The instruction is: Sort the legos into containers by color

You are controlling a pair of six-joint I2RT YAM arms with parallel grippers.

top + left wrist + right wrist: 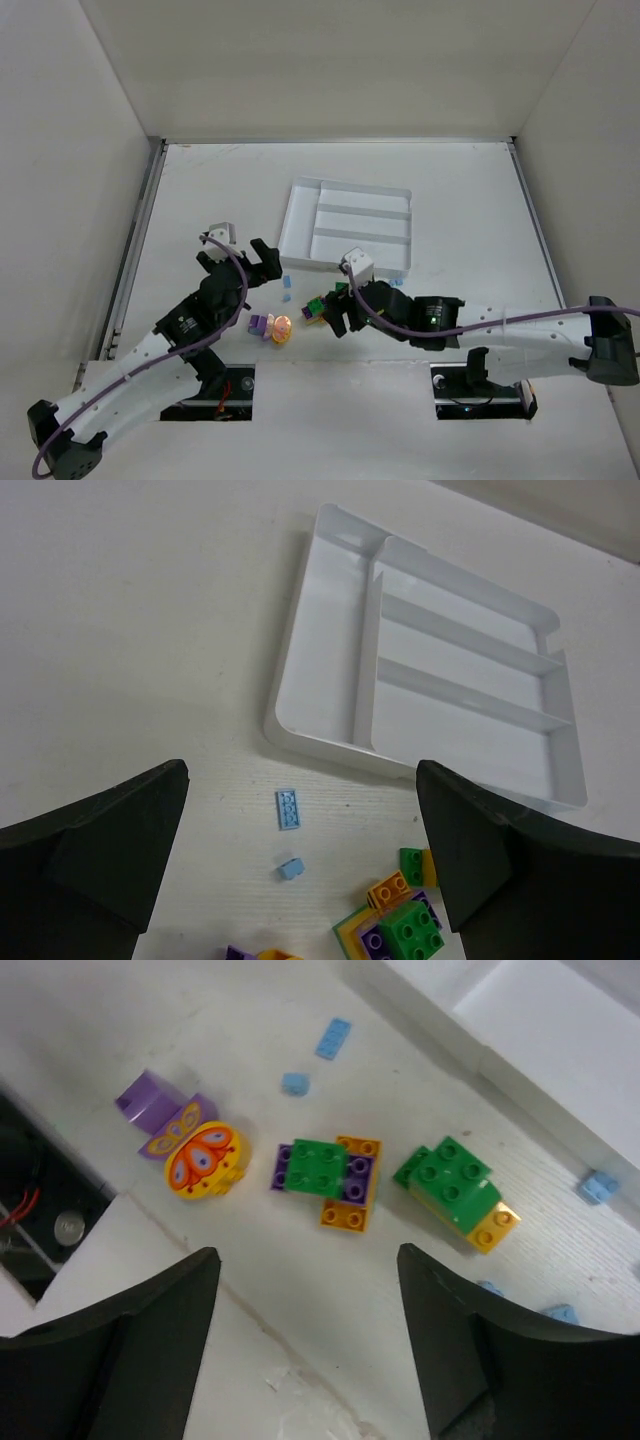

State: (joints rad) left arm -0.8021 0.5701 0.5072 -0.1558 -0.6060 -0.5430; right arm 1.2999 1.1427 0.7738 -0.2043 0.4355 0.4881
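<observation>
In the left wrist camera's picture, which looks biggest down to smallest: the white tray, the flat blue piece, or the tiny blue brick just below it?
1. white tray, by far the largest
2. flat blue piece
3. tiny blue brick, smallest even though it lies slightly nearer the camera

This is a robot test cell in a lab. A white table (200, 200) is boxed in by 3 plain white walls (330, 70). A left arm (130, 375) and a right arm (520, 325) are bolted at its near edge, with purple cables (244, 285) looped along them. A tray (300, 225) and toy bricks (283, 328) lie on it.
</observation>
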